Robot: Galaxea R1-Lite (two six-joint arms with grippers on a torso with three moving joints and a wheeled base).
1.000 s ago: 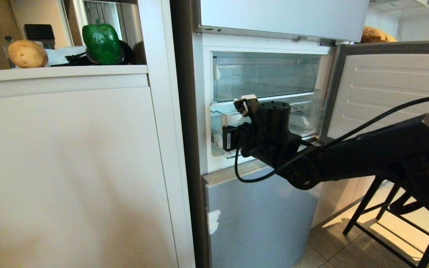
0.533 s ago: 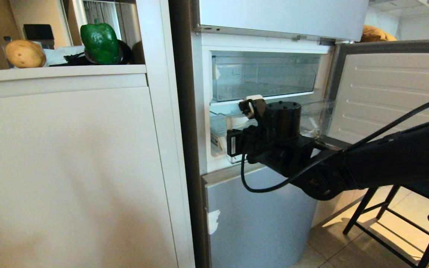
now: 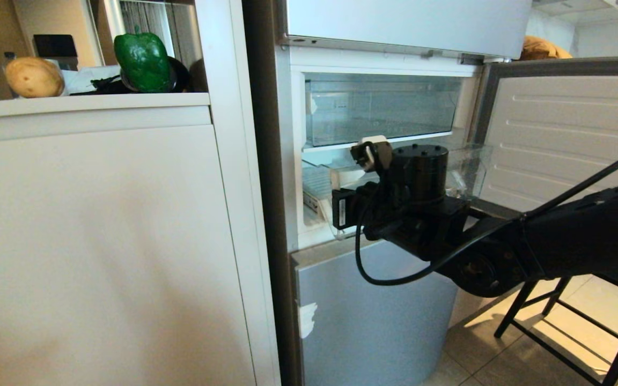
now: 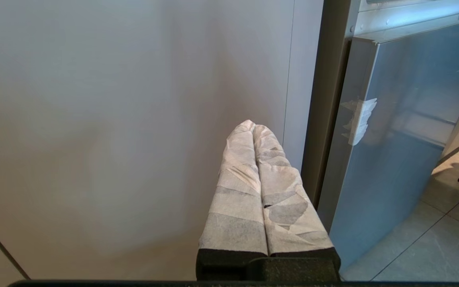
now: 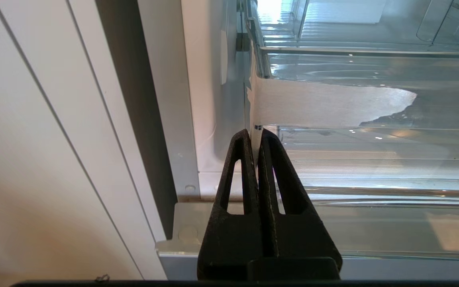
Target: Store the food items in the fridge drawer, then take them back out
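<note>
A tan potato [image 3: 34, 76] and a glossy green bell pepper [image 3: 144, 54] sit on the white counter [image 3: 89, 102] left of the fridge. The clear fridge drawer [image 3: 470, 166] is the lower of two and stands partly pulled out of the open fridge. My right gripper [image 5: 255, 133] is shut on the drawer's [image 5: 353, 159] thin front wall near its left corner, by the white sticker [image 5: 317, 105]. In the head view the right wrist [image 3: 411, 203] hides those fingers. My left gripper [image 4: 253, 124], with white-wrapped fingers, is shut on nothing and faces the cabinet front.
A second clear drawer [image 3: 379, 110] sits closed above. The fridge door [image 3: 566, 134] stands open on the right. Below is the closed grey lower door [image 3: 373, 316]. A black stool [image 3: 572, 321] stands on the tiled floor at the right.
My right arm has drawn back and to the right, still gripping the drawer, and the drawer has slid further out of the fridge. The food items have not moved.
</note>
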